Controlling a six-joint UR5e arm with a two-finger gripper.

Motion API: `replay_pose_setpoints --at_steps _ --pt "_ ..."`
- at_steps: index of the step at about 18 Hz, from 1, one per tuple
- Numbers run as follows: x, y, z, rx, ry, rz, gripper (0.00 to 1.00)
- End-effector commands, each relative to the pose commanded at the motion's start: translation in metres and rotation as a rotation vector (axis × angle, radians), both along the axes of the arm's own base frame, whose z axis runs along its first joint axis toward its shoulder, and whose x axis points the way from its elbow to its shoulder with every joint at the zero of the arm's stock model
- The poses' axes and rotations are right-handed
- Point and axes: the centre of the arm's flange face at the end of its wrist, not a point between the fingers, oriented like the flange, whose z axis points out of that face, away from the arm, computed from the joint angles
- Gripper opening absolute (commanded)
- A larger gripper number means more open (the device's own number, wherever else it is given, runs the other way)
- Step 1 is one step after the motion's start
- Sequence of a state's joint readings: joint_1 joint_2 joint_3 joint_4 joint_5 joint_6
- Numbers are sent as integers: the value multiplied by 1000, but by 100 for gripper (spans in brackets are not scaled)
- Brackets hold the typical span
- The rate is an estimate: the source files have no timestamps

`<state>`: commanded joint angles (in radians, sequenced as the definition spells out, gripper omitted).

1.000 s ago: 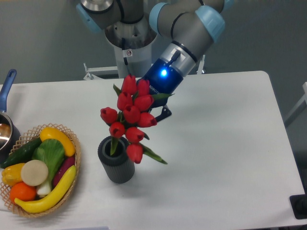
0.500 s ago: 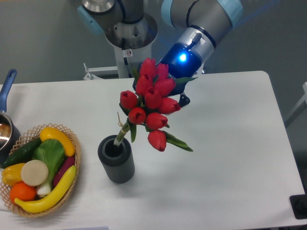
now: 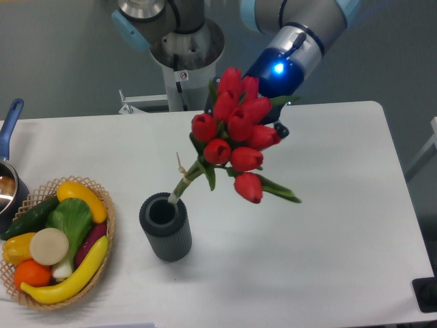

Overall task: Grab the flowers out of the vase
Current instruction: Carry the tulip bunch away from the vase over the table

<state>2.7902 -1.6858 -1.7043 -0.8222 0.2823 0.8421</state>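
Flowers: red tulip bunch, held tilted in the air, stem end at the rim of the vase, heads toward 1 o'clock. Tool: mostly hidden behind the blooms, apparently clamped on the bunch. Lift judged nearly complete; clearing the rim remains; wicker basket at 9 o'clock on the table.

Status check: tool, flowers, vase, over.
Tool mostly hidden behind flowers, apparently holding them. Bunch tilted, stem tips at vase rim, clearance unclear. Nothing in the way.
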Motion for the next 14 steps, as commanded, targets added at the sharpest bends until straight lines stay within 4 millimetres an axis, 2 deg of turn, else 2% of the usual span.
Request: replay_pose_setpoints --at_steps 3,5,7,11,14 --pt "-15 -8 1 -3 11 25 44" --pt "-37 -12 -13 -10 4 42 44" --pt "-49 -20 -18 -11 13 59 44" --pt "-67 -35 -26 -12 27 86 44" --pt "-74 -36 -34 -13 39 84 44"
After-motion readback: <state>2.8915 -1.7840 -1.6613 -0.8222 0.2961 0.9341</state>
